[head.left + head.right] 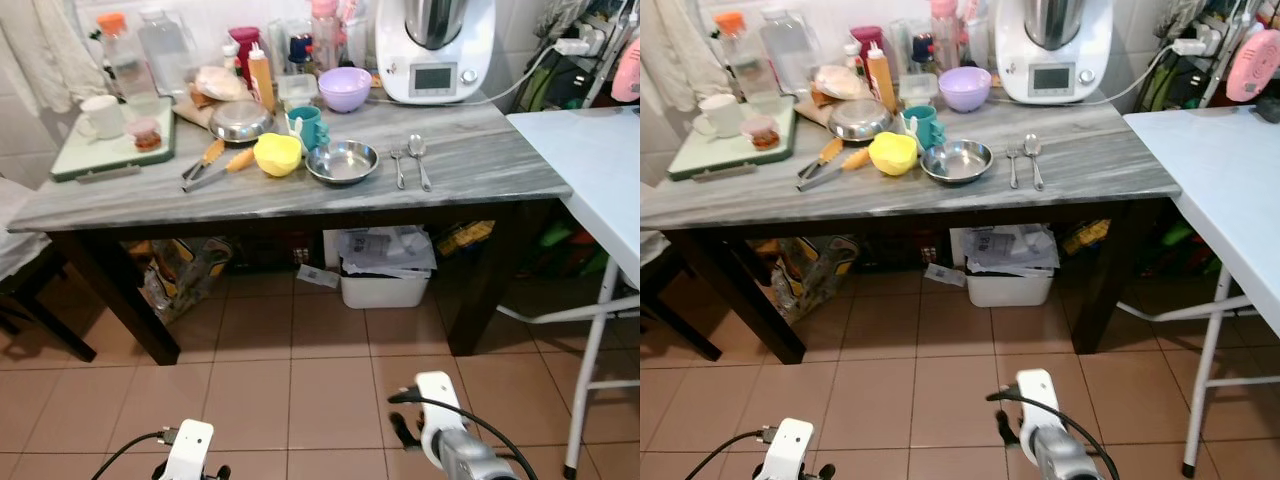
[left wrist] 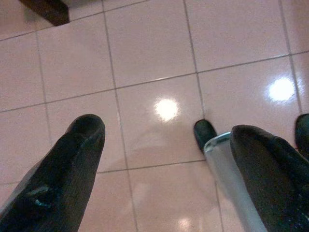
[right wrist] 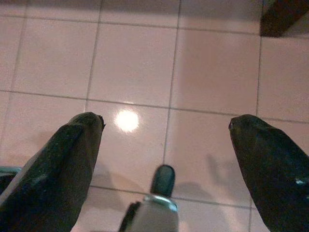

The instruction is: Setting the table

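Overhead, well beyond both of my end effectors, stands the grey stone counter (image 1: 470,170) on dark legs, with a white folding table (image 1: 590,150) just beside it on my right-hand side. Between me and the counter lies tiled floor (image 1: 290,370); both arms hang low over it. My left end effector (image 2: 164,145) is spread wide and holds nothing; my right end effector (image 3: 166,140) is likewise wide and empty.

Table-setting items sit on the counter, all far ahead of and above my end effectors: a steel bowl (image 1: 342,161) nearest the front edge, a yellow bowl (image 1: 277,154) touching or nearly touching its left side, a purple bowl (image 1: 345,88) farther back, a teal mug (image 1: 306,125) between them, then a fork (image 1: 397,165) and spoon (image 1: 418,155) lying side by side to the right of the steel bowl.

I judge the step in hand to be the approach. To do it well I should close in squarely on the counter's front edge, stop short of its legs, and raise the right end effector toward the steel bowl or cutlery, which lie on that arm's side.
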